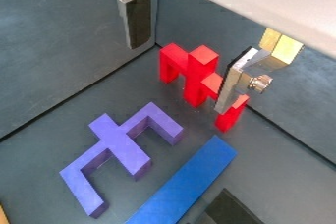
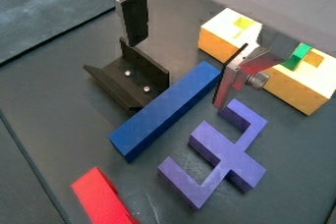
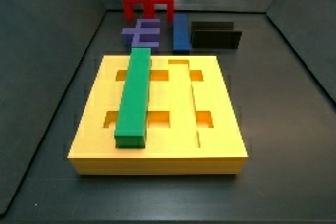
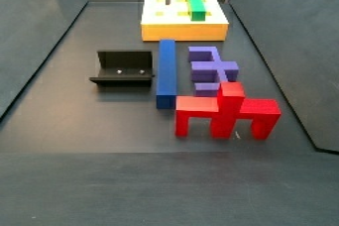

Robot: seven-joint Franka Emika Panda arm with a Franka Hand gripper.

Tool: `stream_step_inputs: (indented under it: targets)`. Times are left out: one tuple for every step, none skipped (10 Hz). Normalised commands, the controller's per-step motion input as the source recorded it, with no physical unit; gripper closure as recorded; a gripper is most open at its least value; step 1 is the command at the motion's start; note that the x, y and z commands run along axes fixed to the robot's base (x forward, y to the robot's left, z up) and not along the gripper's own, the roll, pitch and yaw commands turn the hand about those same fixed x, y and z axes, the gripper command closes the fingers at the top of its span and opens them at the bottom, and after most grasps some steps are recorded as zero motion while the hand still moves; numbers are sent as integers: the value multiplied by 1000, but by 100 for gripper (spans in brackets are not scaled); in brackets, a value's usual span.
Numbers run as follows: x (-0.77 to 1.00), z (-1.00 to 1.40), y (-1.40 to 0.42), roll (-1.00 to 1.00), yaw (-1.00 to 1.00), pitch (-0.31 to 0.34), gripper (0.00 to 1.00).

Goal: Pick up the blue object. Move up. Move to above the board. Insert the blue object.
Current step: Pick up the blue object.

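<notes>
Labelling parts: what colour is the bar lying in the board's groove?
Green bar, clearest in a side view.

So the bench (image 3: 53, 130) is a dark grey-blue surface with low walls round it. Sitting flat on it: the yellow board (image 3: 164, 135) at one end, then the blue object (image 4: 166, 69) lying lengthwise, with the purple comb-shaped block (image 4: 208, 68) just beside it on one side and the black fixture (image 4: 126, 68) on the other side. The red block (image 4: 227, 112) stands past the purple one, at the end away from the board. The gripper (image 2: 184, 33) hangs above the bench, fingers (image 2: 134, 17) apart with nothing between them, roughly over the blue object.
</notes>
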Motion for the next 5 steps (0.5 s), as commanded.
stream_step_inputs:
  targets:
    - [511, -586, -389, 51, 0, 0, 0]
    - [666, -869, -466, 133, 11, 0, 0]
    - [737, -854, -286, 73, 166, 0, 0]
    - [754, -777, -203, 6, 206, 0, 0]
    - [703, -874, -243, 39, 23, 0, 0]
